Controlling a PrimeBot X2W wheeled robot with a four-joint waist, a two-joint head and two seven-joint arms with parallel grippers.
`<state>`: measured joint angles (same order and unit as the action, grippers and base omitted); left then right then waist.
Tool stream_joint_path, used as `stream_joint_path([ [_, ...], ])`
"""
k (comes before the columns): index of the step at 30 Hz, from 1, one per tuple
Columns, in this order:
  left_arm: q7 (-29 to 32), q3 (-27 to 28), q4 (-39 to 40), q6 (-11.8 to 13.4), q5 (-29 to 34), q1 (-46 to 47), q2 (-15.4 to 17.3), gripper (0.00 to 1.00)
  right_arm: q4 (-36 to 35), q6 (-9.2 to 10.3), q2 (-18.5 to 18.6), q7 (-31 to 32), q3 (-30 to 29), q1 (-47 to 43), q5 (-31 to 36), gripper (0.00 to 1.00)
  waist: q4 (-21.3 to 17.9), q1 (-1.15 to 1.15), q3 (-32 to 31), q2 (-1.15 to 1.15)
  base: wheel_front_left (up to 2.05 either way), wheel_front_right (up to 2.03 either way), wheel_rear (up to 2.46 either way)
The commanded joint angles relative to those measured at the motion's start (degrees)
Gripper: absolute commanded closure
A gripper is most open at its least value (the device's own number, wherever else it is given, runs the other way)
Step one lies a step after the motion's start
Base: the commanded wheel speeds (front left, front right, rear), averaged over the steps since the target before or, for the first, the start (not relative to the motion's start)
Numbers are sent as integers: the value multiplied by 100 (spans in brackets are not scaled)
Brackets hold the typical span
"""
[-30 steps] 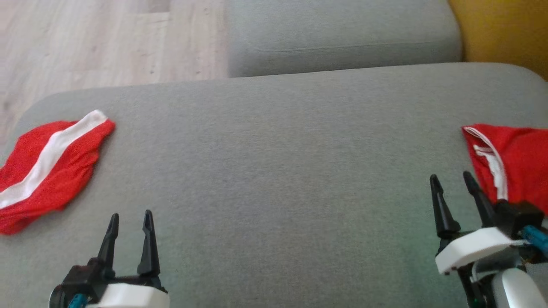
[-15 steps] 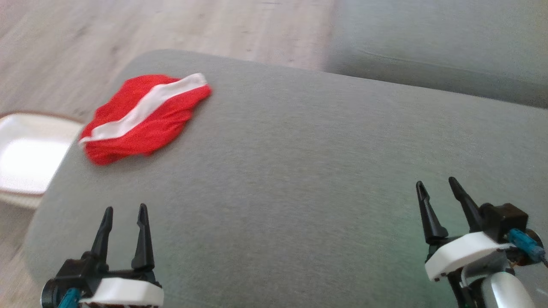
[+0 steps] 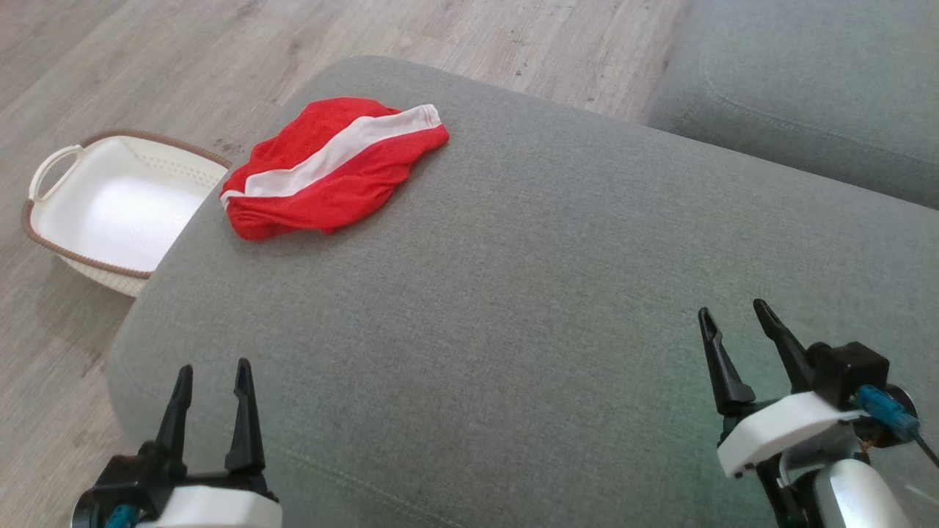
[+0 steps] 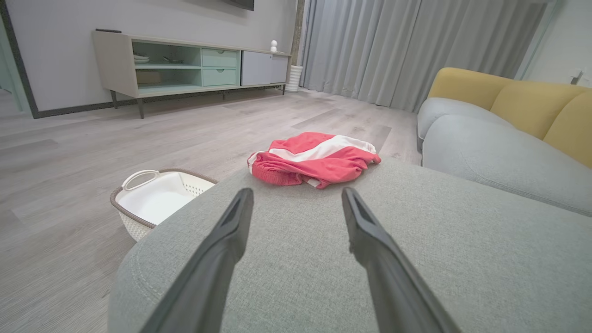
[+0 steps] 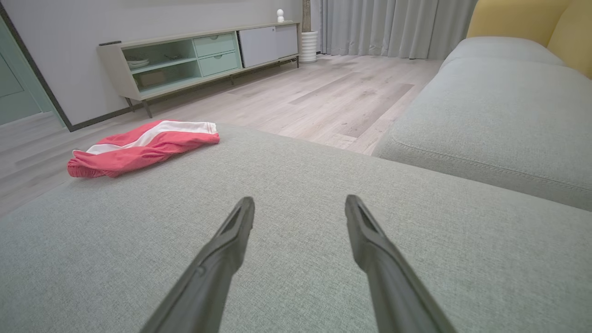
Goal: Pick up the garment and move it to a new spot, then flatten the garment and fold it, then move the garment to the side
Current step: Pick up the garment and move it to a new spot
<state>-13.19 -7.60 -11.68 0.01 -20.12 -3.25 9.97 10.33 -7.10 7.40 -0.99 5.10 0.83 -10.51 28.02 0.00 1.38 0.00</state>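
A crumpled red garment (image 3: 330,172) with a white stripe lies near the far left corner of the grey cushion (image 3: 513,293). The left wrist view has the garment (image 4: 314,159) straight ahead, beyond the fingers; the right wrist view has the garment (image 5: 138,145) far off to the left. My left gripper (image 3: 211,370) hovers open over the cushion's near left edge, well short of the garment. At the lower right, my right gripper (image 3: 733,315) is open and empty above the cushion.
A white basket (image 3: 110,213) with a brown rim stands on the wooden floor left of the cushion, close to the garment. A second grey cushion (image 3: 807,95) lies at the far right. A low cabinet (image 4: 185,64) stands against the far wall.
The camera has swung left: the garment now sits nearer the picture's middle, the basket has come into view, and a second red garment at the right edge has dropped out. Both grippers stay open.
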Motion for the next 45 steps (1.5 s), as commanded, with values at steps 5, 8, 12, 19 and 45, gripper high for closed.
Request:
stream_joint_path([
  [5, -43, 96, 352, -68, -68, 325, 26, 0, -197, -39, 98, -35, 83, 208, 1, 0, -105, 0, 69, 0, 0, 0, 0],
  [8, 183, 118, 613, -119, -208, 579, 45, 0, -296, -39, 124, -15, 58, 231, 30, 0, -174, 0, 198, 0, 0, 0, 0],
  [12, 673, 285, 824, -3, -375, 1053, 140, 0, -412, -39, 181, 36, 39, 287, 57, 0, -272, 0, 409, 0, 0, 0, 0],
  [19, 1996, 787, 680, 121, -842, 2354, 712, 0, -798, -39, 330, 151, 96, 643, 74, 0, -824, 0, 1260, 0, 0, 0, 0],
  [45, 4672, 2519, -1347, 1621, -2122, 3086, 1808, 36, -1888, -39, 757, 216, 52, 1269, 0, 0, -2717, 0, 3458, 0, 0, 0, 0],
])
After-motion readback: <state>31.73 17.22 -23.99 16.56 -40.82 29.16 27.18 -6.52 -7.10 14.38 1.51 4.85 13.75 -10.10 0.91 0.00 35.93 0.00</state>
